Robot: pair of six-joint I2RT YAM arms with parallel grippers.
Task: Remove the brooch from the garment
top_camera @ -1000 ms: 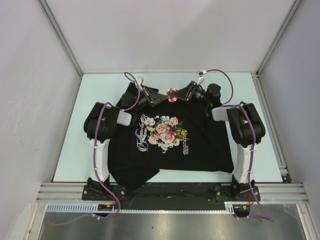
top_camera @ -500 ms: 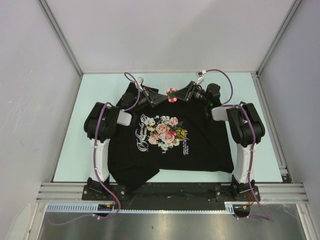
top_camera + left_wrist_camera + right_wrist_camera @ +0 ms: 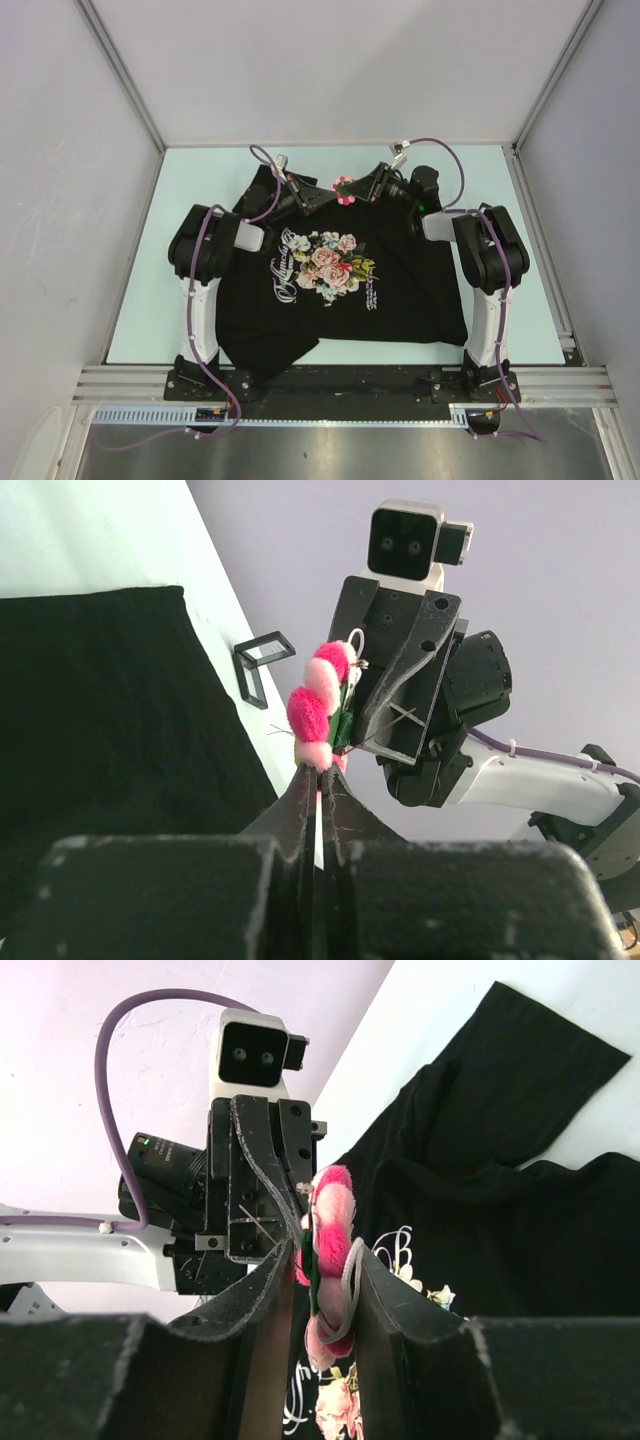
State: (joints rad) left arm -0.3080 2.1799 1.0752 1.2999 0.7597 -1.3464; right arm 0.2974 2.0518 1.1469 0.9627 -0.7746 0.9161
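Observation:
The brooch (image 3: 344,187), a small pink flower pin, hangs between my two grippers at the far edge of the black T-shirt (image 3: 410,290). My left gripper (image 3: 323,195) comes from the left and its fingertips are shut on the brooch's lower edge (image 3: 310,712). My right gripper (image 3: 361,189) comes from the right and is part open around the brooch (image 3: 333,1230), which sits edge-on between its two fingers. The shirt lies flat on the table, below and apart from the brooch in the left wrist view (image 3: 100,700) and in the right wrist view (image 3: 500,1220).
The shirt's printed rose bouquet (image 3: 328,262) lies at mid-table between the arms. The teal tabletop (image 3: 210,170) shows around the shirt. White walls enclose the far side, left and right. A metal rail (image 3: 340,380) runs along the near edge.
Both grippers with the brooch between them have not visibly moved. The shirt has not visibly moved.

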